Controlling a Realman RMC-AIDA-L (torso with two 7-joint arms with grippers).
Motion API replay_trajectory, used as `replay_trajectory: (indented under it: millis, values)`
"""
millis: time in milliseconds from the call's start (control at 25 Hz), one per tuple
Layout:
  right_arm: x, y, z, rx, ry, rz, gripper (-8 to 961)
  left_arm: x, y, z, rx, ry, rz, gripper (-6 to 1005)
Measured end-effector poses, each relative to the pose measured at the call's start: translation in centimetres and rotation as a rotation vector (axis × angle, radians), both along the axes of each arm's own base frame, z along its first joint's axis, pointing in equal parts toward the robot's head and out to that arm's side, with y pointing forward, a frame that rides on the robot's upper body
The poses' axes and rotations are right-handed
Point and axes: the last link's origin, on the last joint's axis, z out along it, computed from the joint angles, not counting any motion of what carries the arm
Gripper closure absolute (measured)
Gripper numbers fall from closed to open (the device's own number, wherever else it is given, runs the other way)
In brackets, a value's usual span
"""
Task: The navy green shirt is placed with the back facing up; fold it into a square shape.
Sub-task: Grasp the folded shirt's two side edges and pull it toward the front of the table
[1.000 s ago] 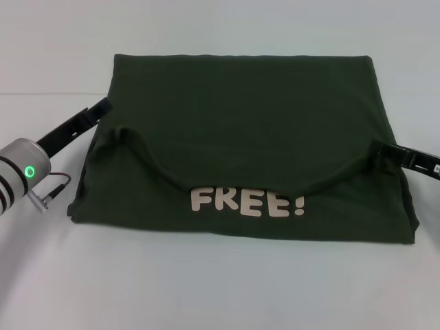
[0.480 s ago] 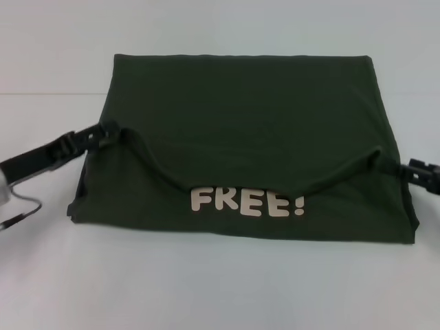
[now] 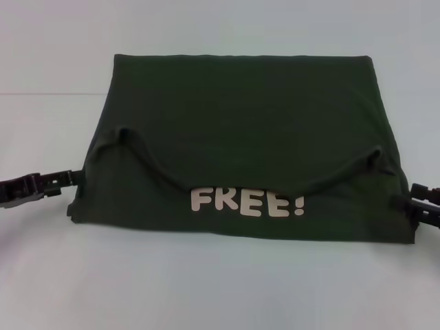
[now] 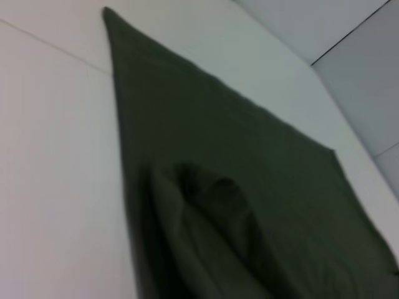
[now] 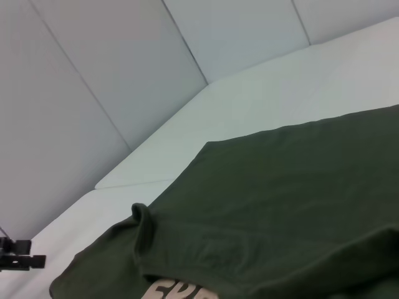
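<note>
The navy green shirt (image 3: 240, 124) lies on the white table, its far part folded toward me over itself so the white "FREE!" print (image 3: 247, 203) shows below a curved folded edge. My left gripper (image 3: 67, 179) is low at the shirt's left edge, just off the cloth and empty, its jaws apart. My right gripper (image 3: 404, 202) is at the shirt's right near corner, also empty with jaws apart. The shirt fills the left wrist view (image 4: 249, 187) and the right wrist view (image 5: 299, 187), where the left gripper (image 5: 19, 260) shows far off.
The white table (image 3: 220, 289) runs around the shirt on all sides, with a seam line (image 3: 48, 93) across its far part. Pale wall panels (image 5: 93, 75) stand behind the table. Nothing else lies on it.
Both grippers have let go of the folded layer's corners and drawn back outward and toward me, down to the table's sides. The fold stays where it was laid.
</note>
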Motion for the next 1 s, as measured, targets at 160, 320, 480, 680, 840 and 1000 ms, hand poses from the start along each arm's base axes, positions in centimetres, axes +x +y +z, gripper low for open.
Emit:
replay_trajectory:
  millis: [160, 320, 480, 680, 840, 1000]
  values:
    - [0.0, -0.1, -0.3, 0.0, -0.001, 0.001, 15, 0.2, 0.4, -0.6, -0.006, 0.023, -0.009, 121]
    - [-0.1, 0.0, -0.5, -0.001, -0.002, 0.004, 15, 0.2, 0.7, -1.4, -0.006, 0.047, -0.004, 120]
    - [0.0, 0.1, -0.7, -0.007, -0.014, -0.001, 16, 0.3, 0.9, -2.2, -0.003, 0.066, 0.0, 120]
    - [-0.2, 0.3, -1.2, -0.027, -0.026, 0.005, 16, 0.4, 1.1, -3.3, -0.003, 0.096, -0.002, 120]
    - [-0.3, 0.3, -1.4, -0.031, -0.029, 0.006, 17, 0.5, 1.0, -3.8, -0.024, 0.112, -0.007, 121]
    - [-0.3, 0.3, -1.4, -0.031, -0.029, 0.005, 18, 0.5, 1.0, -3.9, -0.024, 0.112, -0.002, 121]
